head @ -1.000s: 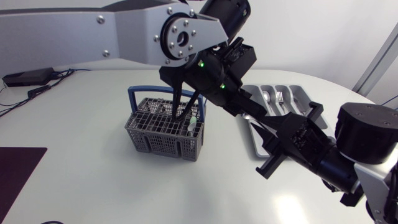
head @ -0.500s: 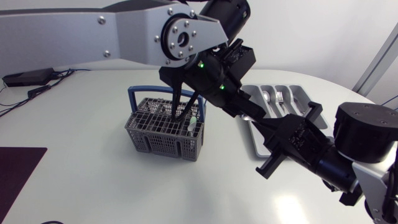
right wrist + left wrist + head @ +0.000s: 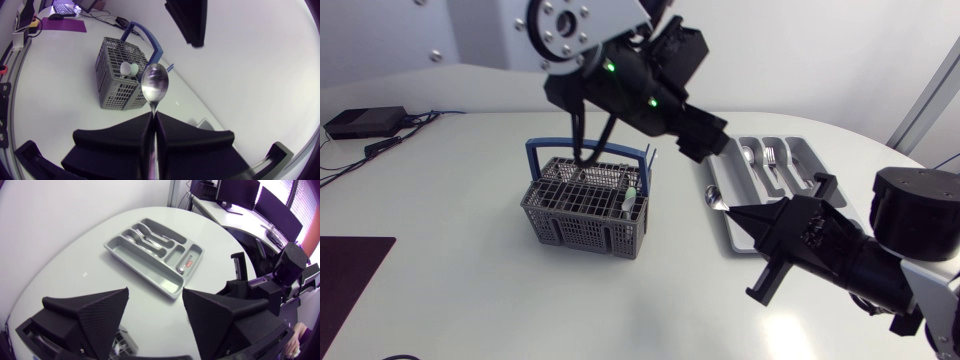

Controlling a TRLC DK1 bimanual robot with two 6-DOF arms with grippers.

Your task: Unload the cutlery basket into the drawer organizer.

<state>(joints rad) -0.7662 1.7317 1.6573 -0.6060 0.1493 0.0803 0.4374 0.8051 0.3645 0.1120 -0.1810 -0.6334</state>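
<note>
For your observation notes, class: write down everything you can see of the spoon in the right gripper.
The spoon looks like polished, mirror-bright metal, with an oval bowl narrowing into a slim handle. The right gripper is shut on the handle, its fingers pressing from both sides, so the bowl juts out ahead of the fingertips. It is held in the air above the table, by the edge of the drawer organizer. Nothing but the fingers appears to touch it.

The left arm point(image 3: 490, 30) is built of silver-grey links, with screws set round a circular joint plate point(image 3: 560, 18) and green lights point(image 3: 611, 68) on its black wrist. The right arm point(image 3: 915, 212) is finished in black and white.
</note>
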